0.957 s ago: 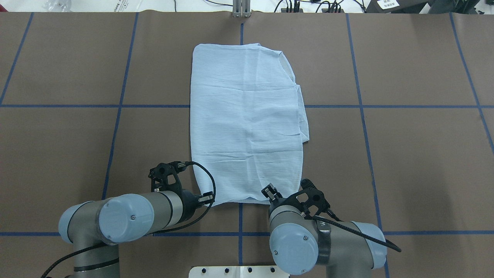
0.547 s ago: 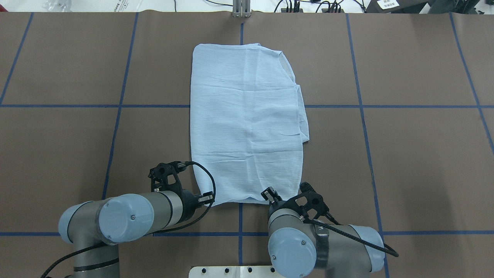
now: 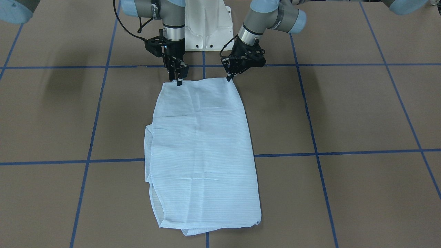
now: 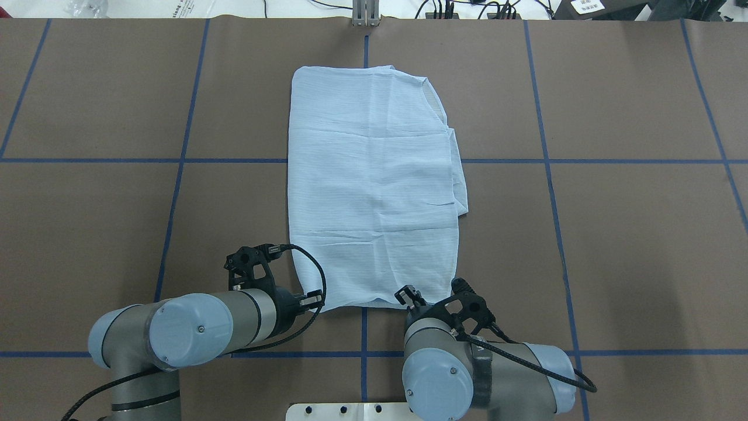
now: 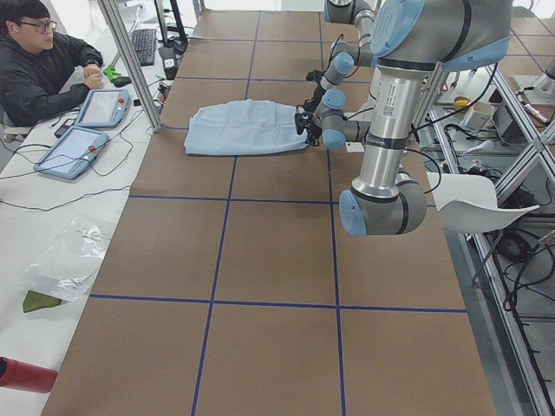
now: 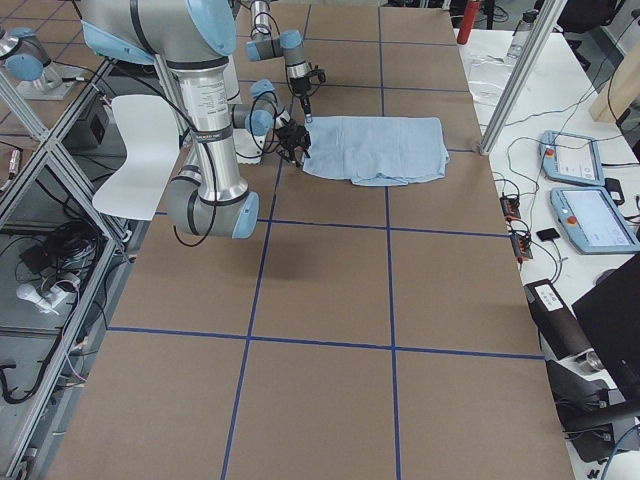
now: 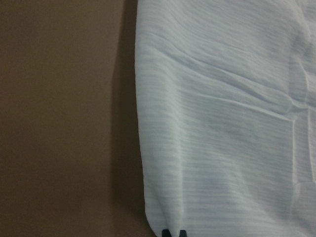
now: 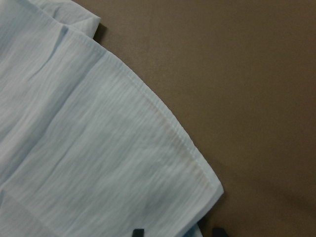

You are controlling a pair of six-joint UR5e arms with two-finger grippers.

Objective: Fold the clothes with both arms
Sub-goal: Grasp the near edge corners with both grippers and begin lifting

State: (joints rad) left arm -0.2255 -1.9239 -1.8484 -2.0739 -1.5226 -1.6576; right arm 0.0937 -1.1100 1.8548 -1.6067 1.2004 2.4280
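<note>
The light blue shirt (image 4: 374, 175) lies flat on the brown table, folded into a long rectangle running away from me; it also shows in the front view (image 3: 203, 148). My left gripper (image 4: 315, 299) sits at its near left corner, fingertips close together on the fabric edge in the left wrist view (image 7: 174, 233); in the front view it (image 3: 228, 78) touches that corner. My right gripper (image 4: 411, 294) is at the near edge by the right corner (image 3: 178, 82). Its fingertips stand apart in the right wrist view (image 8: 177, 231), on either side of the hemmed corner (image 8: 197, 173).
The white pedestal base (image 3: 206, 24) stands just behind both grippers. Blue tape lines grid the brown table (image 4: 613, 234). An operator (image 5: 43, 61) sits at a side bench with tablets (image 5: 95, 108). A white panel of the robot's stand is beside the arms.
My right gripper has closed slightly at the shirt's near edge. The left arm and the shirt have not moved.
</note>
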